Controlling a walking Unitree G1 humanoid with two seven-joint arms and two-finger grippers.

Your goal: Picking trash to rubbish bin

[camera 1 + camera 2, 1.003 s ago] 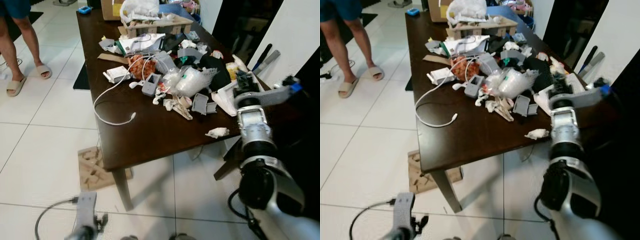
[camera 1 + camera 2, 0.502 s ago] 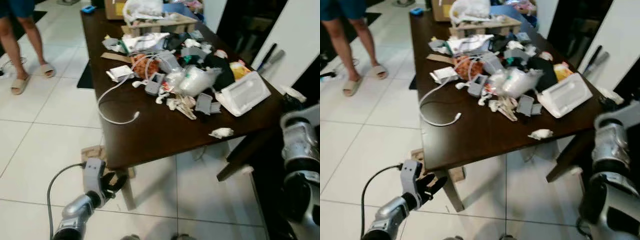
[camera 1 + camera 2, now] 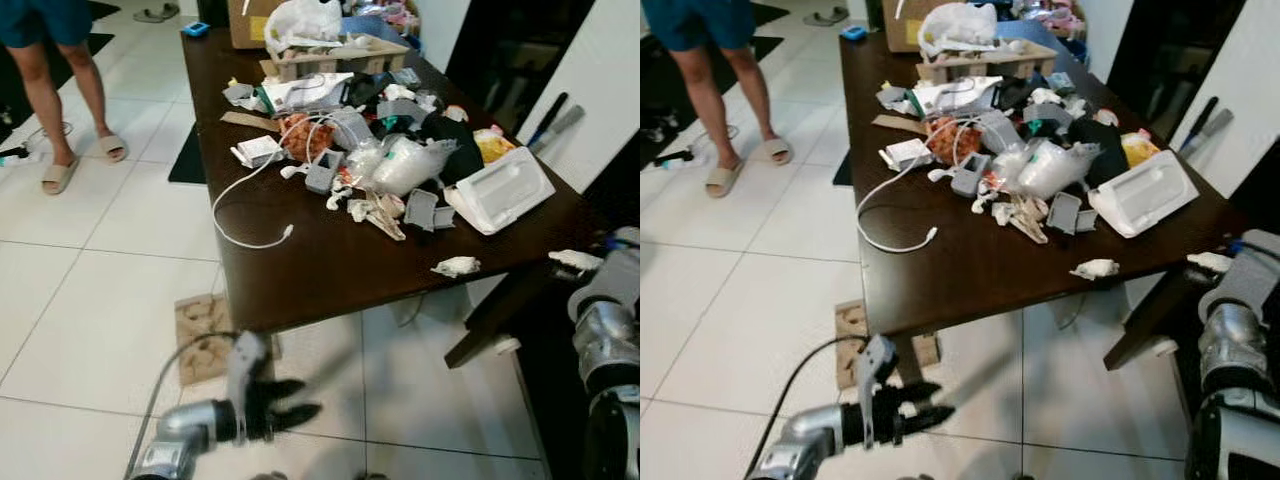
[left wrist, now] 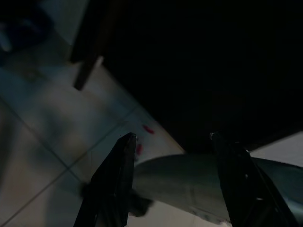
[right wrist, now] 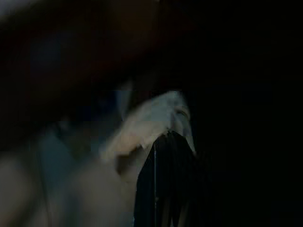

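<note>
I am standing the robot at the near end of the dark table (image 3: 330, 270), which is carrying a heap of clutter: a white foam clamshell box (image 3: 500, 188), a clear plastic bag (image 3: 405, 165), a white cable (image 3: 245, 200) looping toward the near edge, and a crumpled white tissue (image 3: 457, 266) lying alone near the near right corner. The right gripper (image 5: 163, 142) is sitting low beside that corner with its fingers pressed together on a pale scrap of trash (image 3: 577, 259), a white wad showing at the arm's tip; the wrist view is dim, so I am judging the pinch from the pale mass against the black fingers. The left gripper (image 3: 295, 400) is hanging below the table edge over the tiled floor (image 3: 90, 300), fingers spread and carrying nothing. A person's legs (image 3: 60, 100) in sandals are showing at the far left, well apart from the work. I am reading this as the carry step: one scrap in hand, the rest waiting. I am not spotting the rubbish bin, so the next move is calling for turning to find it, keeping the pinch firm, then opening over it
</note>
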